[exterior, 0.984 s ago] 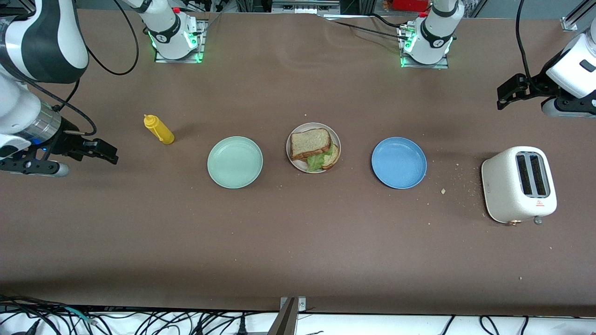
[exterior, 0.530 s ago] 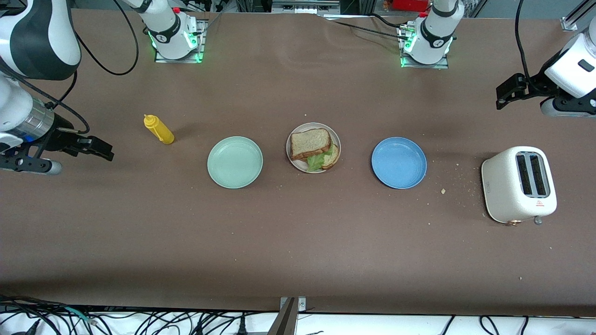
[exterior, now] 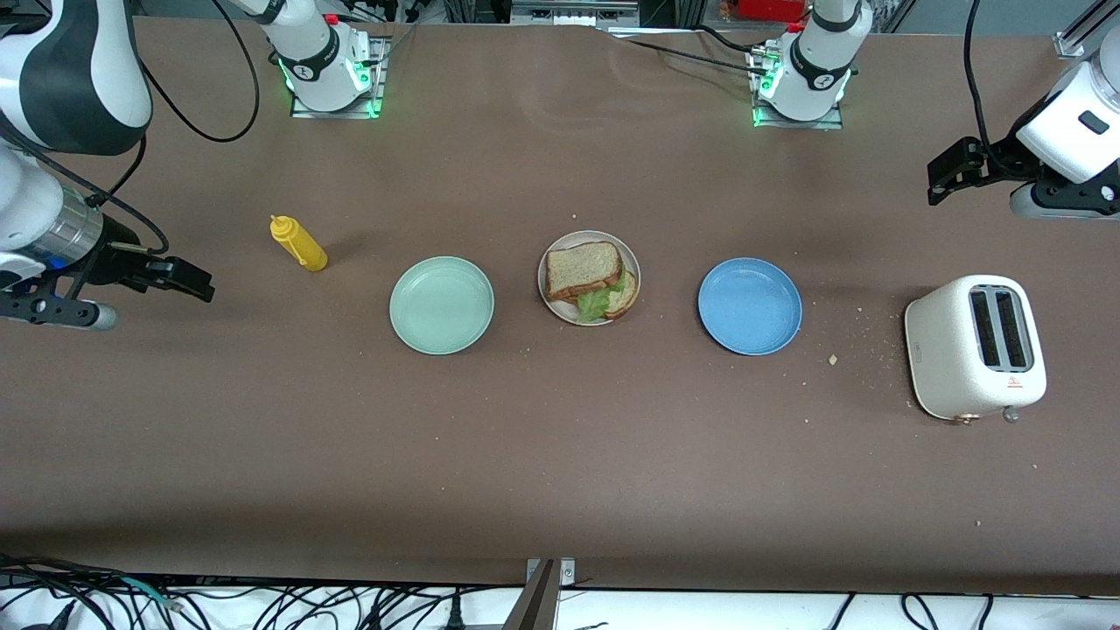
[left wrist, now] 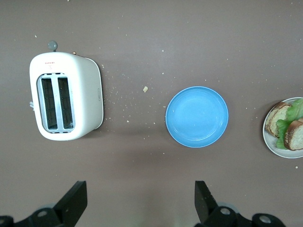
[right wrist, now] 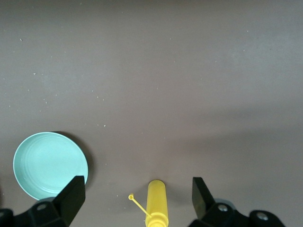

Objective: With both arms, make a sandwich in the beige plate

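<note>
Both the left end effector (exterior: 943, 178) and right end effector (exterior: 188, 280) hang spread apart, holding and touching nothing.

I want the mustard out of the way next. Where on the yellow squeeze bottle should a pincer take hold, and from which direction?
Probably the yellow squeeze bottle is best gripped across the middle of its round body, coming from above. It lies tilted on the brown table with its thin nozzle pointing toward the robots' bases, so the wider body offers the surest hold. The open right pincer is closest.

Brown table (exterior: 560, 455) scattered with crumbs; tangled cables (exterior: 262, 604) along its near edge.
</note>
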`<state>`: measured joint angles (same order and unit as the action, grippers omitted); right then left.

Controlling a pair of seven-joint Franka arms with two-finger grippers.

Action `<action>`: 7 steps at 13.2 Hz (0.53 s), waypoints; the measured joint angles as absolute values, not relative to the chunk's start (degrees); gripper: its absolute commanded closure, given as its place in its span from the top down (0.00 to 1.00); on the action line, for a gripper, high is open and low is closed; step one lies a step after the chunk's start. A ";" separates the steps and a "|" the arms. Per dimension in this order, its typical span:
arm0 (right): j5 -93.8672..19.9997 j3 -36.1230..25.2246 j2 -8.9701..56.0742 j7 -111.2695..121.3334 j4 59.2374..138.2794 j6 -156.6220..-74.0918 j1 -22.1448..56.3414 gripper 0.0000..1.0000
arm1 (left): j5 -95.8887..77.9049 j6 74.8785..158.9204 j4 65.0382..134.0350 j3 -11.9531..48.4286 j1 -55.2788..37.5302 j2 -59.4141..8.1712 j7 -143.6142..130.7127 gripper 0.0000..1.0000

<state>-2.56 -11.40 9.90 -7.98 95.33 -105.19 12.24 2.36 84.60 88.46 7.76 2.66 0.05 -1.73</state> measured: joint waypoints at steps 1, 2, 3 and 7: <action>-2.56 -11.33 10.26 -8.00 95.34 -105.20 12.35 1.00 | 2.36 84.60 88.46 7.76 2.66 0.05 -1.73 1.00; -2.56 -11.25 10.68 -8.17 95.33 -105.27 12.48 1.00 | 2.36 84.60 88.46 7.86 2.64 0.05 -1.73 1.00; -2.56 -11.24 11.10 -8.37 95.34 -105.33 12.60 1.00 | 2.36 84.60 88.46 8.30 2.62 0.05 -1.73 1.00; -2.56 -11.24 11.79 -8.51 95.33 -105.41 12.69 1.00 | 1.59 84.60 88.00 8.94 2.80 0.13 -1.74 1.00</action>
<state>-2.56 -11.24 11.79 -8.51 95.33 -105.41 12.69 1.59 84.60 88.00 8.94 2.80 0.13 -1.74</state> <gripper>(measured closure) 0.000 0.000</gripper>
